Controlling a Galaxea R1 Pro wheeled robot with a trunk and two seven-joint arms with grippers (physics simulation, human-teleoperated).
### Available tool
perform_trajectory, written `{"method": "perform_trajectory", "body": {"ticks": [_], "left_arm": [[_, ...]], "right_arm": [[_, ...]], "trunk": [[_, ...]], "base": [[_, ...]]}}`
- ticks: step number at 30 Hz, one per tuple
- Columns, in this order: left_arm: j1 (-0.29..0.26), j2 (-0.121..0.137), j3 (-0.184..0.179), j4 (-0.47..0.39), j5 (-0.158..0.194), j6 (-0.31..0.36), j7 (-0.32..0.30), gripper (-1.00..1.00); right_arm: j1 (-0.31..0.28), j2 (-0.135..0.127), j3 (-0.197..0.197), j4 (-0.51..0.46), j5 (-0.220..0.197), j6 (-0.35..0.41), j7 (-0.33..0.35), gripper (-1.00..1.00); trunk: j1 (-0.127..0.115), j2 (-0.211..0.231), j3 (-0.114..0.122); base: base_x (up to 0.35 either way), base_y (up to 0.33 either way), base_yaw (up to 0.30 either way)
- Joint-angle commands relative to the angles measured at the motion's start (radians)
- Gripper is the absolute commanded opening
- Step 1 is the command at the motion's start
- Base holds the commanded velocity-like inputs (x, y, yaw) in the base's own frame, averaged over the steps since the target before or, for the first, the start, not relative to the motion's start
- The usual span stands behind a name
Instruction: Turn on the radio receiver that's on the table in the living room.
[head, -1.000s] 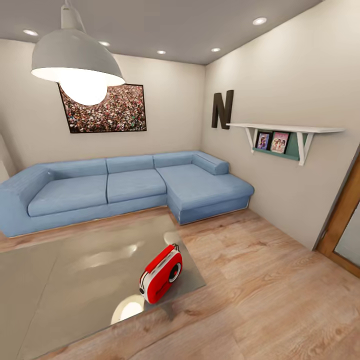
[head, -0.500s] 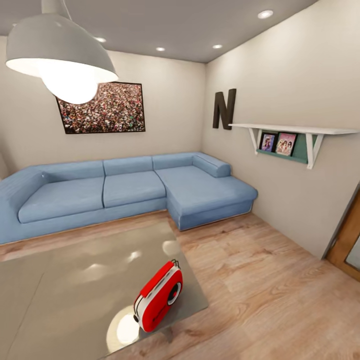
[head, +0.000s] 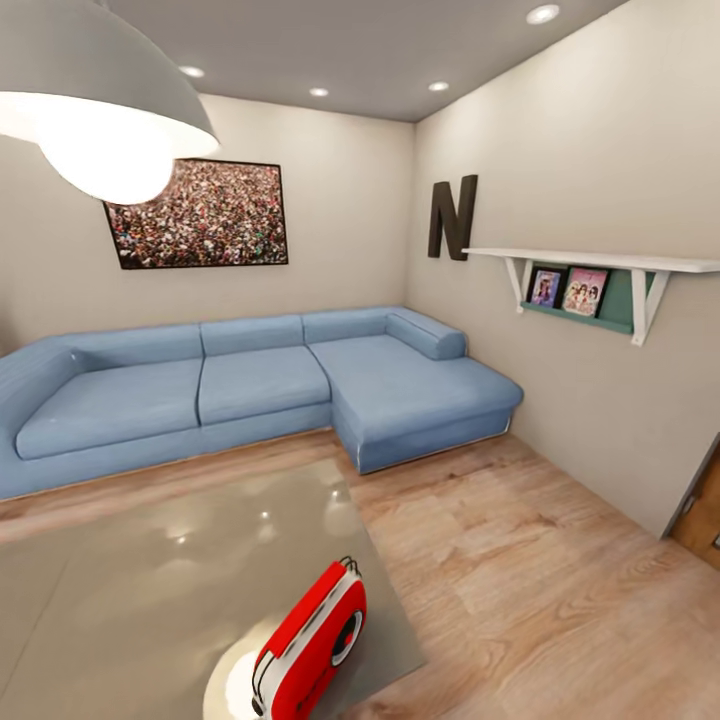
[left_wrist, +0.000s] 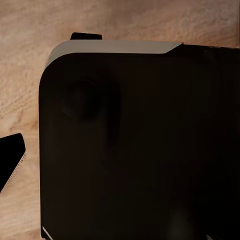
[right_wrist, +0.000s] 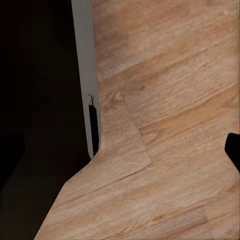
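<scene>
The red radio receiver (head: 310, 640) stands on the near right corner of the glossy grey-taupe table (head: 150, 580), low in the head view. Its white-ringed dial faces right and its wire handle is on top. This is the living room, with a blue L-shaped sofa (head: 250, 380) behind the table. In the left wrist view one dark fingertip (left_wrist: 11, 159) shows at the picture's edge beside the robot's black body (left_wrist: 140, 145). A dark fingertip (right_wrist: 233, 150) also shows at the edge of the right wrist view, over wood floor. Nothing is between the fingers of either gripper.
A big white pendant lamp (head: 90, 110) hangs close to the camera at upper left. The crowd photo (head: 195, 213), a black letter N (head: 452, 218) and a white wall shelf (head: 600, 275) with pictures are on the walls. Light wood floor (head: 520, 570) lies right of the table.
The camera has moved forward, so the whole head view has shifted. The radio and table now sit lower and closer, and the lamp has slid to the upper left. Nothing in the room moved.
</scene>
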Motion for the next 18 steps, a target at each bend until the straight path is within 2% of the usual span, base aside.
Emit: {"method": "perform_trajectory", "body": {"ticks": [1, 6, 18], "left_arm": [[0.0, 0.0, 0.0, 0.0, 0.0, 0.0, 0.0, 1.0], [0.0, 0.0, 0.0, 0.0, 0.0, -0.001, 0.0, 1.0], [0.0, 0.0, -0.001, 0.0, -0.003, -0.005, 0.0, 1.0]], "right_arm": [[0.0, 0.0, 0.0, 0.0, 0.0, 0.0, 0.0, 1.0], [0.0, 0.0, 0.0, 0.0, 0.0, 0.0, 0.0, 1.0], [0.0, 0.0, 0.001, 0.0, 0.0, -0.002, 0.0, 1.0]], "trunk": [[0.0, 0.0, 0.0], [0.0, 0.0, 0.0], [0.0, 0.0, 0.0]], "base": [[0.259, 0.0, 0.0], [0.187, 0.0, 0.0], [0.014, 0.0, 0.0]]}}
